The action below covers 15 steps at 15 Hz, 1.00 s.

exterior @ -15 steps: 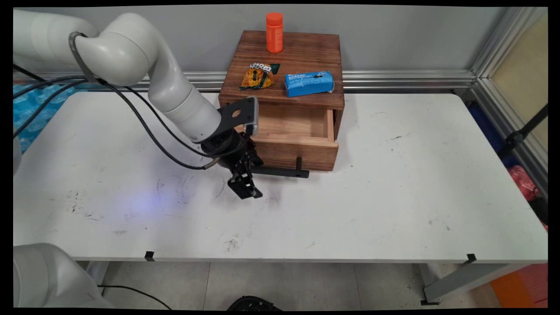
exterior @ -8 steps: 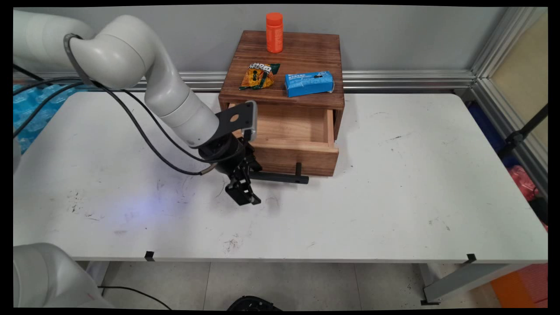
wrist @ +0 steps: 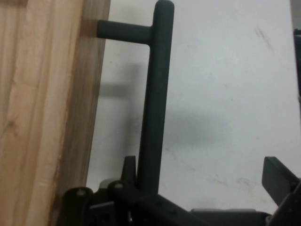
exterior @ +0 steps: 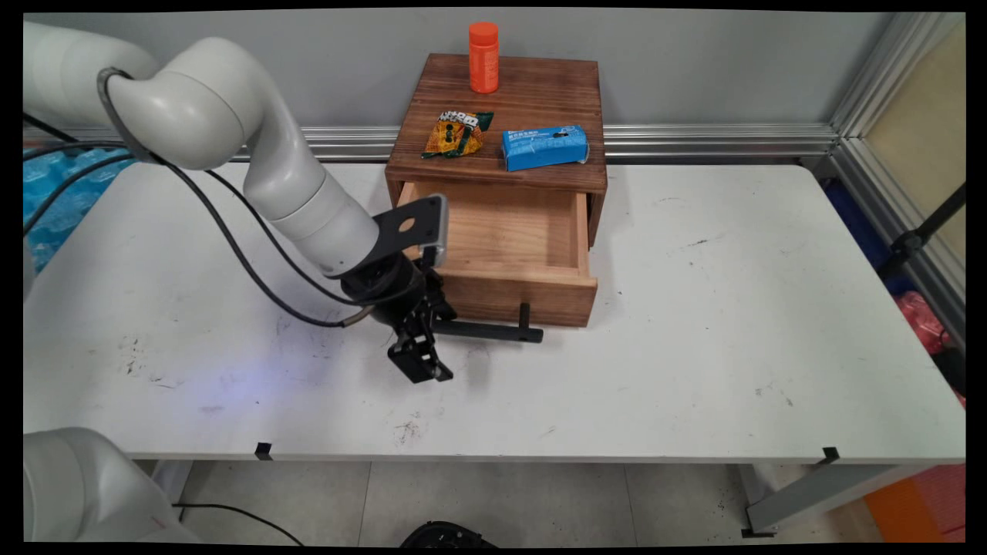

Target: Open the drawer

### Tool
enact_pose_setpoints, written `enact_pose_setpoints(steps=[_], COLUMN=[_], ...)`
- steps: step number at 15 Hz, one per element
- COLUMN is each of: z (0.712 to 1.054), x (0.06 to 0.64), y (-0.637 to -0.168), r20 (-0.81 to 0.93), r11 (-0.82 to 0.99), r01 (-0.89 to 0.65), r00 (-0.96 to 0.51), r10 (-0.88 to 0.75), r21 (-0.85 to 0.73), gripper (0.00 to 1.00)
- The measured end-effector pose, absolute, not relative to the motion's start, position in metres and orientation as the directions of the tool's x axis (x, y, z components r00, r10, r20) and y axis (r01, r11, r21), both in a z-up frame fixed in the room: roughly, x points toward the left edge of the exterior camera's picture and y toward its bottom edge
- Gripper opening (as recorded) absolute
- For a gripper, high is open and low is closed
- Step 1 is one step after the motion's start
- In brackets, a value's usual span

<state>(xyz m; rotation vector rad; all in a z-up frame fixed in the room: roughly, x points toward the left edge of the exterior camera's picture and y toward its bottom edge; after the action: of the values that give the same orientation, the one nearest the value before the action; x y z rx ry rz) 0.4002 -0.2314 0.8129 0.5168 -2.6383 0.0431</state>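
Black two-finger gripper (exterior: 422, 356), fingers spread, hooks the wooden drawer's black bar handle (exterior: 487, 331) mid-frame; it could slip off.

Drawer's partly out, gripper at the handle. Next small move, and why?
Probably pull the handle a bit toward the table's near edge. The gripper is open, with one finger hooked between the bar and the drawer front, and the drawer is only partly out of the cabinet.
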Motion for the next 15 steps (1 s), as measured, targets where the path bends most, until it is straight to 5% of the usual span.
enact_pose_setpoints(steps=[15], z=[0.811], x=[0.392], y=[-0.194], r20=[0.418], r11=[0.932], r01=[-0.343], r00=[-0.835], r10=[-0.359], r21=[0.115], gripper=[1.00])
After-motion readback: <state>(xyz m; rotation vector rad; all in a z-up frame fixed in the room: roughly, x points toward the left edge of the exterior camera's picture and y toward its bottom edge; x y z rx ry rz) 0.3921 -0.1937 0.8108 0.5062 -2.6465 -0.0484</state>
